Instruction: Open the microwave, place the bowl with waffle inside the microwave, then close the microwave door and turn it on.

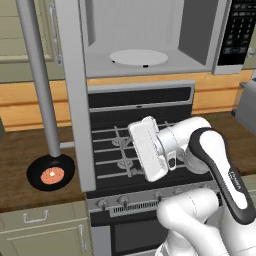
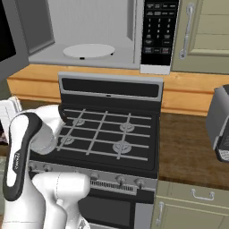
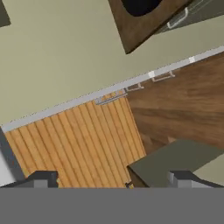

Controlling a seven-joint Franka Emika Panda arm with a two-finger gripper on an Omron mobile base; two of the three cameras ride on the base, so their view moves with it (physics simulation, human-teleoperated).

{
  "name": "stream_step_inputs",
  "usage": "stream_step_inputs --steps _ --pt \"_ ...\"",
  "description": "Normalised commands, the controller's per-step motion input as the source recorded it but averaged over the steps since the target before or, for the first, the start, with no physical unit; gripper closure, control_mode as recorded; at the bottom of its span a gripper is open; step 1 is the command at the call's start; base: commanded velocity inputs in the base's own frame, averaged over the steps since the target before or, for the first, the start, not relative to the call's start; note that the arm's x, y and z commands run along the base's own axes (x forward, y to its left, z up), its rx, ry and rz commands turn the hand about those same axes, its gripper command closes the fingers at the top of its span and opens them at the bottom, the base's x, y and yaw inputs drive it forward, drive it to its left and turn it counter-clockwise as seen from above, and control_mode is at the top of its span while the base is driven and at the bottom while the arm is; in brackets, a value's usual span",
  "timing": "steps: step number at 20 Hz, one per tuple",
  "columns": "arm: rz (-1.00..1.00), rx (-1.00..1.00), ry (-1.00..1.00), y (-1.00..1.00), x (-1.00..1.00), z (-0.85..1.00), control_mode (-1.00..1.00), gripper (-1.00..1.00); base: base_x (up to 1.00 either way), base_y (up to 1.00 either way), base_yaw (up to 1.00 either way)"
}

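The microwave (image 1: 150,35) stands open above the stove, its white turntable plate (image 1: 138,56) bare. The microwave door (image 1: 75,100) is swung out to the left, edge-on, with its long grey bar handle (image 1: 42,90) hanging in front of the counter. On the left counter, below the handle's end, sits the black bowl (image 1: 50,172) with the orange waffle (image 1: 51,175) in it. My white hand (image 1: 149,147) hovers over the stove, right of the door and apart from the bowl. In the hand view my gripper (image 3: 111,179) is open, with nothing between its fingertips (image 3: 43,178).
The black gas stove (image 2: 107,129) with grates and front knobs lies under the arm. The keypad panel (image 2: 159,31) is on the microwave's right. A grey toaster (image 2: 221,125) stands on the right counter. Beige cabinets (image 1: 40,232) run below the counters.
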Motion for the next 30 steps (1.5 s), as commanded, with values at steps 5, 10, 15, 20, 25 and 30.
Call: stream_step_inputs --steps 5,10,15,20,25,30 --pt "0.11 -0.38 -0.08 0.0 0.72 -0.77 -1.0 -1.0 0.0 0.0 0.0" --pt "0.15 -0.28 -0.08 0.0 1.0 -0.32 -1.0 -1.0 0.0 0.0 0.0" --pt "0.15 -0.21 -0.27 0.0 0.78 -0.48 -1.0 -1.0 0.0 0.0 0.0" --pt "0.02 -0.14 -0.29 0.17 0.48 -0.6 -1.0 -1.0 0.0 0.0 0.0" --pt "0.0 -0.02 0.0 0.44 0.48 -0.16 -1.0 -1.0 0.0 0.0 0.0" --pt "0.0 0.02 0.0 0.52 0.18 0.0 -1.0 -1.0 0.0 0.0 0.0"
